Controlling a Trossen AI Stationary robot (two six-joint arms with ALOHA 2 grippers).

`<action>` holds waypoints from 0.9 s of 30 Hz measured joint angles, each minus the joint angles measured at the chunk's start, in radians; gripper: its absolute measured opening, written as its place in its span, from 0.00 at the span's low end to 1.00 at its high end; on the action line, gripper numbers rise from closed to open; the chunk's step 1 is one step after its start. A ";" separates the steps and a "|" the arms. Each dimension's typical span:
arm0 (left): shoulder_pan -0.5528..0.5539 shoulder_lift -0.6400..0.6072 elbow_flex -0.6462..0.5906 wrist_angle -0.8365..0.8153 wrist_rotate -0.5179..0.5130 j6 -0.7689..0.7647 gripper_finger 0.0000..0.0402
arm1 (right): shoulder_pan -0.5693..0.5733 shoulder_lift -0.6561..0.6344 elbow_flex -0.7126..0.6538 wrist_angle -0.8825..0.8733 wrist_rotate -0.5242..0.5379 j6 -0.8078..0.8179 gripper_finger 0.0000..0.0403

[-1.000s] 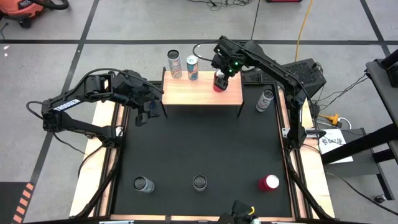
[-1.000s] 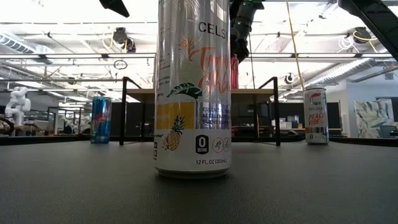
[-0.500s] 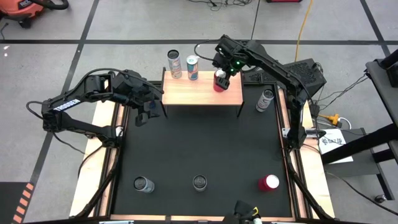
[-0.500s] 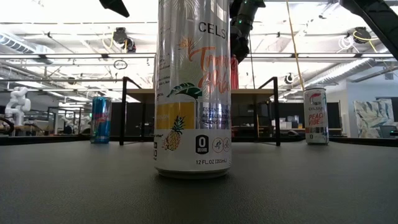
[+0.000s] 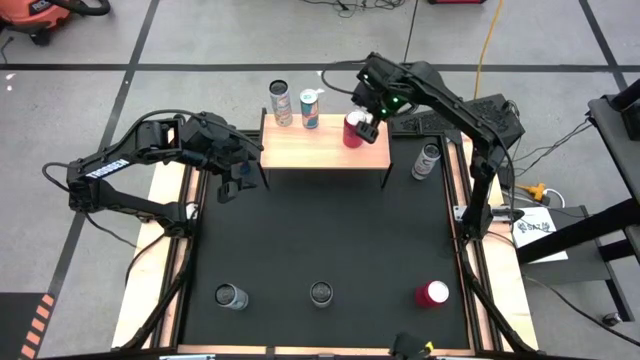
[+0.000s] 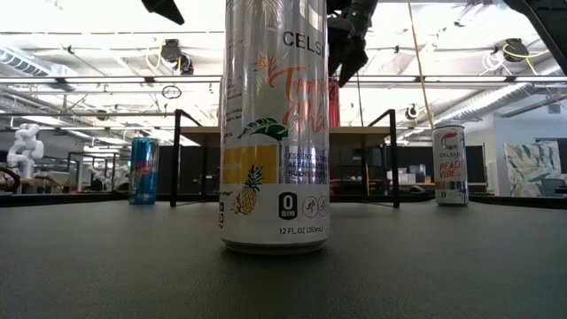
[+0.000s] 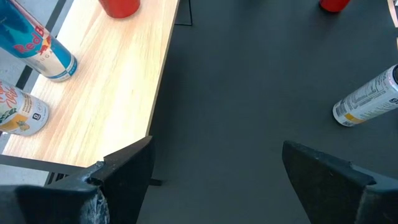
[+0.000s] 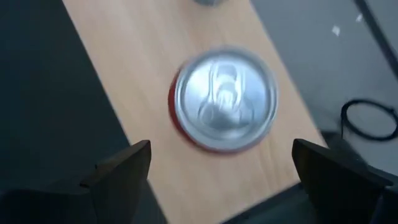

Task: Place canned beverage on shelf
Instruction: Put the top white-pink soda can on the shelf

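**Even light overhead, blur at the right wrist**

Bright, flat light fills the high view, with soft shadows under the shelf (image 5: 325,152). In the low view, ceiling lamps glare behind the near can (image 6: 275,124). The right wrist view smears the red can (image 8: 224,99) with motion blur.

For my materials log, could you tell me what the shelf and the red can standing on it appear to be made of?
The shelf: its top looks like light wood, matt, with visible grain; the thin black legs look like metal.
The red can: seemingly aluminium, going by the bright silver lid with a pull tab and the red-coated wall. The open right gripper hovers above it.
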 joint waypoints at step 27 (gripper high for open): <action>0.000 0.000 0.000 0.000 0.000 0.000 0.87 | 0.007 0.061 0.000 -0.109 0.047 0.090 0.44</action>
